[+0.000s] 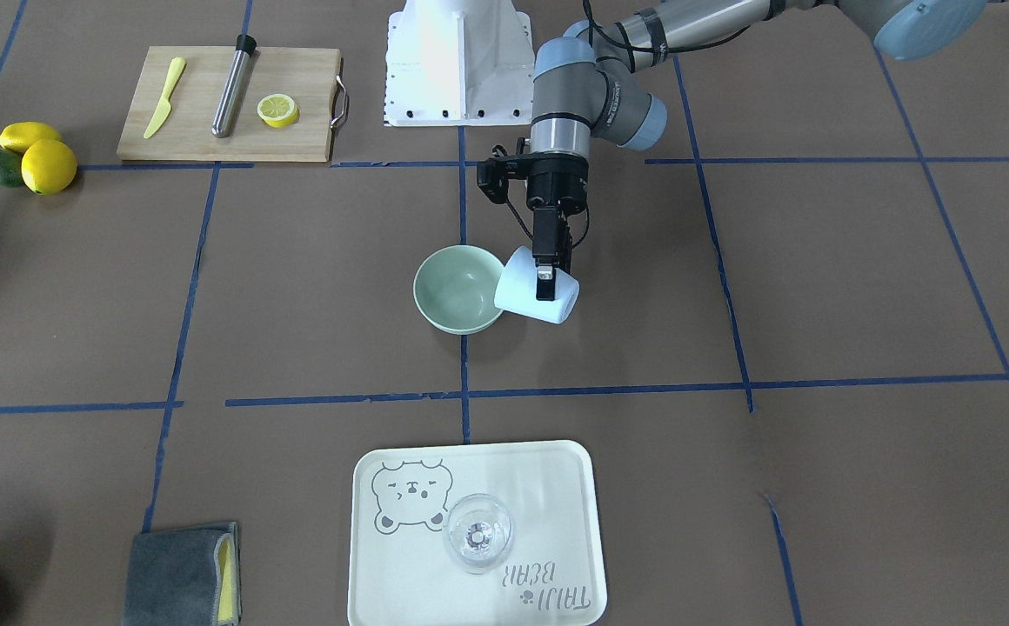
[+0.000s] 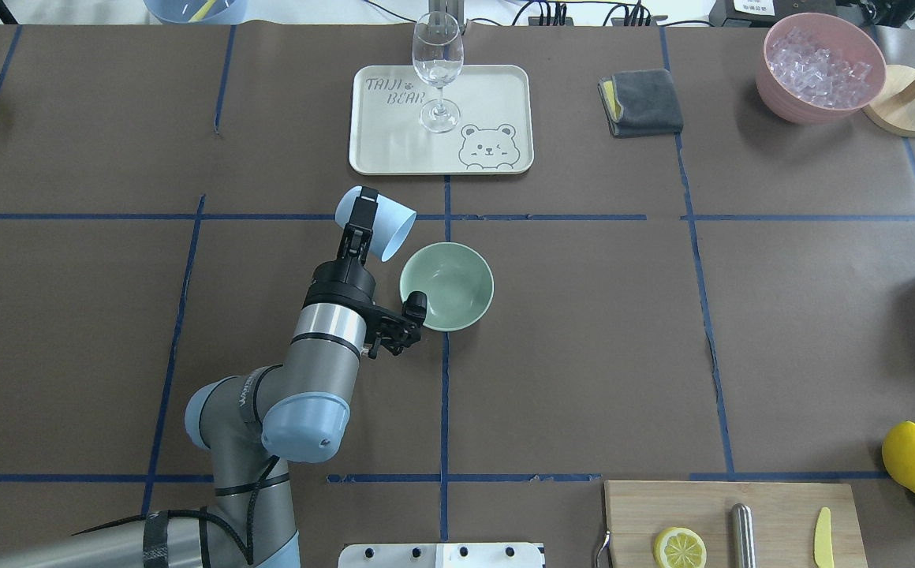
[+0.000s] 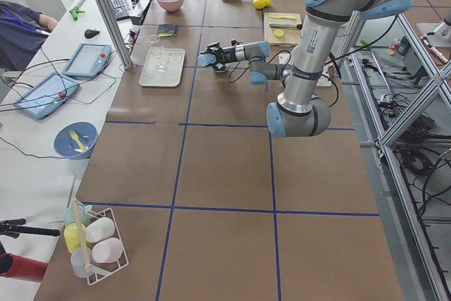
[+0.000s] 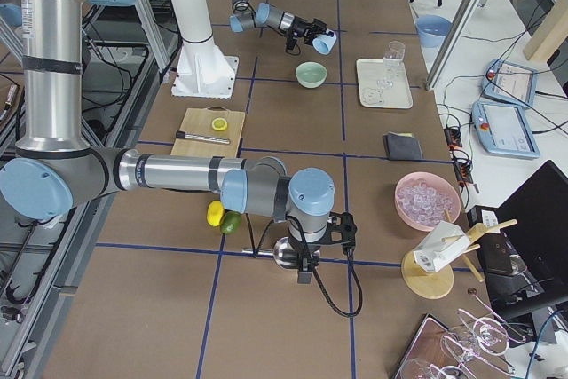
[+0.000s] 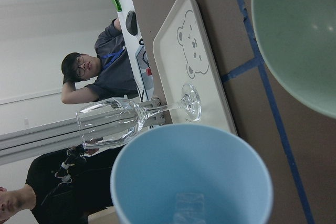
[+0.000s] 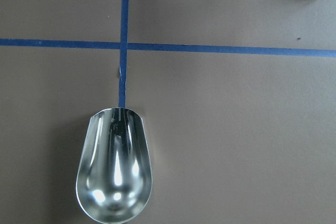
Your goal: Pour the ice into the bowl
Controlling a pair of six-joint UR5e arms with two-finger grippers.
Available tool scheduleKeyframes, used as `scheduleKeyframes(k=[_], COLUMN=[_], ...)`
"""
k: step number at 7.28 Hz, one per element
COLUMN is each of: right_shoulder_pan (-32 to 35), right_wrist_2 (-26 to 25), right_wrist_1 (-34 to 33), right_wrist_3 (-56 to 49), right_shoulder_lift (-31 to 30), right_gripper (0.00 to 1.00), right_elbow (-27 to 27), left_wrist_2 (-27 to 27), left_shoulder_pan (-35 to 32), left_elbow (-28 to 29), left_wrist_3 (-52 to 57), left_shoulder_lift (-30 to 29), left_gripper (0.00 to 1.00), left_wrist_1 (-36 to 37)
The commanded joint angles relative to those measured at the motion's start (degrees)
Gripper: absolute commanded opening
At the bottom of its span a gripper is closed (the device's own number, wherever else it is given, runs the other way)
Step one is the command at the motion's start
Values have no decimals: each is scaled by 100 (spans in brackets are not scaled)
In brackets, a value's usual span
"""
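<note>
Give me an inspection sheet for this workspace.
Surface: brown paper table, blue tape grid.
Job's things: bowl upright, empty; cup tilted, mouth toward bowl; ice at the cup's bottom.
Clutter: tray with glass, cloth, pink bowl, board with lemon slice, lemons.
Tools: left tool shut on cup; right tool at a scoop, grip unclear.
Cables: black cable along left arm.
Surroundings: operator at side desk.

Brown table [image 2: 584, 355], blue tape grid [image 2: 444, 410]

bowl [image 5: 299, 35] cropped, cup [image 5: 157, 182] — bottom cut off
</note>
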Motion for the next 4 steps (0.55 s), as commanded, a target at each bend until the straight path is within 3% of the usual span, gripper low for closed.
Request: scheduleKeyframes(k=[1,4], right_shoulder_pan=[115,221], right_wrist_2=[-3,-3], right_wrist_1=[-3,-12], right_wrist_3=[-9,-9], right_shoulder_lift=[-64,-108], right_gripper=[100,100], right_elbow=[-1,-1], left_wrist_2=[630,792], left_shoulder_pan=[107,309], left_elbow=[217,218], left_wrist_3=[229,239], left_shoulder_lift=[-120,-419], left_gripper=[0,0], left_wrist_1=[121,620])
